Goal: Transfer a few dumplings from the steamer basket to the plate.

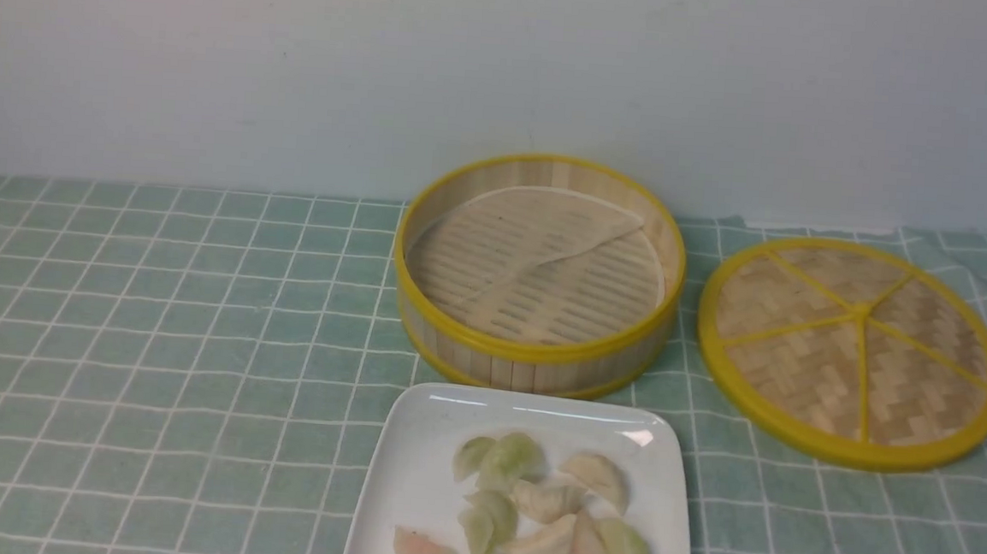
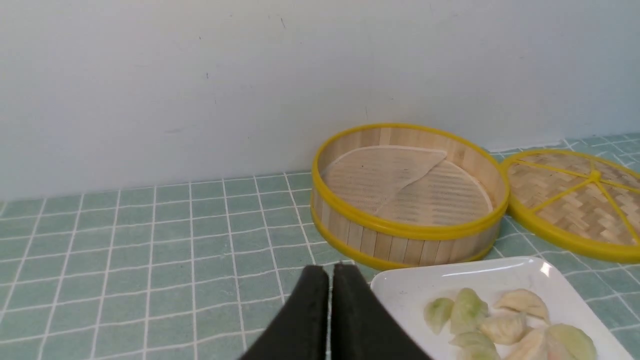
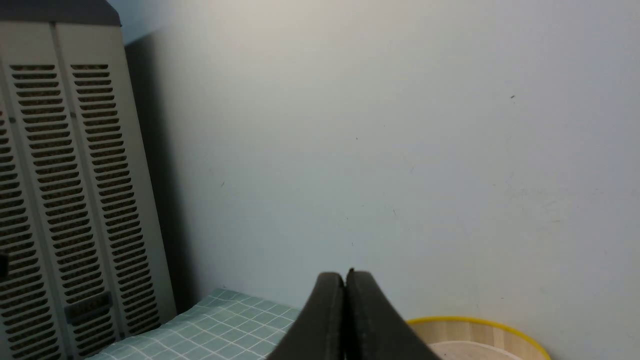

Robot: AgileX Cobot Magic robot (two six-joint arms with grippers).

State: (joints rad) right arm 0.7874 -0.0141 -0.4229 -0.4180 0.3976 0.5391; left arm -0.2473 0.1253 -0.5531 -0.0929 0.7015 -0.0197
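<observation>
Showing closed, empty tips, the left pincer (image 2: 336, 272) and right pincer (image 3: 345, 277) were apart from the dumplings (image 1: 541, 501), which lay beyond the left pincer on the plate (image 1: 396, 477).

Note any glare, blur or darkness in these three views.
Front: small glare patch on the plate's far right corner; left wrist: same corner shines, left hand dark and blurred; right wrist: right hand nearly black, soft-edged.

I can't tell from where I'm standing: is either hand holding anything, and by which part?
Nothing is held: the left hand and right hand are both shut with nothing between their tips.
</observation>
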